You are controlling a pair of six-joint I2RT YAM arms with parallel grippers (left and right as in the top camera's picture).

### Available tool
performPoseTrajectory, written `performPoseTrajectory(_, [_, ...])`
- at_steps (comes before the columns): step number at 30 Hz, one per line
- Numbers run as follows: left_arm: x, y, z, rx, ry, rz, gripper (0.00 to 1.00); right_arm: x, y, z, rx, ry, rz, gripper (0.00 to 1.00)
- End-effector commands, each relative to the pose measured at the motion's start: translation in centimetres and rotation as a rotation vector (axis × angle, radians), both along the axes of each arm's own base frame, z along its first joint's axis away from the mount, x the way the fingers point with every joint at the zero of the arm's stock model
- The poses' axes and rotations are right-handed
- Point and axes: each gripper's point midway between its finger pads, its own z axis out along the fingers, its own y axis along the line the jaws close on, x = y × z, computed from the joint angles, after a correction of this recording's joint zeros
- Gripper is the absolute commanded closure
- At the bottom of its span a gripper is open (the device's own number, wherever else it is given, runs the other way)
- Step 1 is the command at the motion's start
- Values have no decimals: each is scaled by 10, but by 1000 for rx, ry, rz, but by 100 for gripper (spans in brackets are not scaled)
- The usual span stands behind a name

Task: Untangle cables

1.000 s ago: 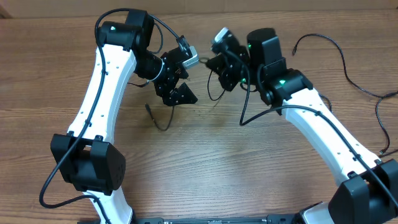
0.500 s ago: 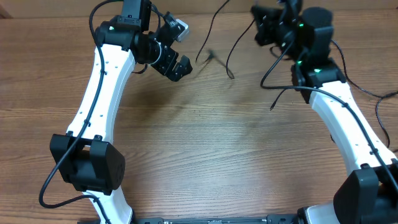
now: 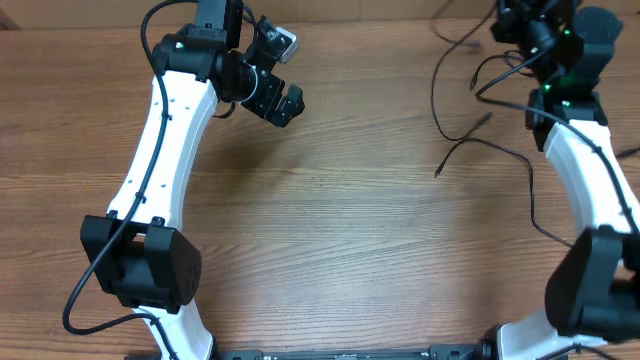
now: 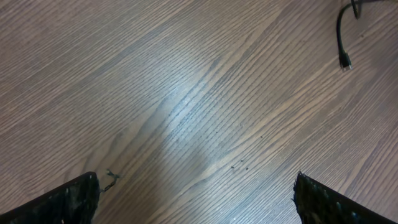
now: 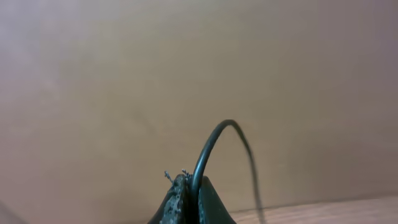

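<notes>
With the right gripper (image 5: 188,186) pinched shut on a cable (image 5: 229,122) that trails away below it, the pull should probably go slow and steady, with the wide-open, empty left gripper (image 4: 196,196) ready to pin any snag.

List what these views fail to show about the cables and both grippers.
- Right wrist: right gripper pinches a cable that exits the bottom edge; ends unseen.
- Left wrist: left gripper shows fingertips only; the plug end has its cord cut off by the top edge.
- Overhead: cables have plugs too small to identify.
</notes>
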Motion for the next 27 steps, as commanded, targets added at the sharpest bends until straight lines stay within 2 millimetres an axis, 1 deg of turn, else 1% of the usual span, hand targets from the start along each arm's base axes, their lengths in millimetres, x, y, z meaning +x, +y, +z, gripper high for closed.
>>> performPoseTrajectory(1, [1,4,17,-6,-38,18,0,11,-13,-13,88,15,14,96])
performPoseTrajectory(3, [1,4,17,-6,-38,18,0,11,-6,-11,94,-6,57,96])
performPoseTrajectory(5, [1,4,17,-6,-38,18,1,9,9,-6,93,-22,113,96])
performPoseTrajectory(7, [1,4,17,-6,-38,18,0,6,28,0,89,-44,175,96])
performPoseTrajectory(11, [1,4,17,-6,-38,18,0,0,76,11,97,-82,285,96])
performPoseTrajectory(14, [1,4,17,-6,-38,18,0,-7,105,29,84,-163,343,96])
performPoseTrajectory(15, [1,4,17,-5,-38,17,0,-11,113,38,78,-205,356,96])
performPoseTrajectory(16, [1,4,17,-6,-38,17,1,-12,115,43,73,-232,354,96])
performPoseTrajectory(17, [1,3,17,-6,-38,16,0,-11,114,51,76,-264,324,96])
performPoseTrajectory(19, [1,3,17,-6,-38,16,1,-6,101,59,64,-306,235,96])
performPoseTrajectory(21, [1,3,17,-6,-38,16,0,1,82,61,30,-327,130,96])
performPoseTrajectory(23, [1,3,17,-6,-38,16,0,8,56,57,-19,-329,23,96])
performPoseTrajectory(24, [1,3,17,-6,-38,16,0,12,39,53,-48,-319,-34,96])
performPoseTrajectory(25, [1,3,17,-6,-38,16,0,16,24,47,-73,-302,-83,96])
performPoseTrajectory(27, [1,3,17,-6,-38,16,0,22,-11,29,-117,-245,-185,96])
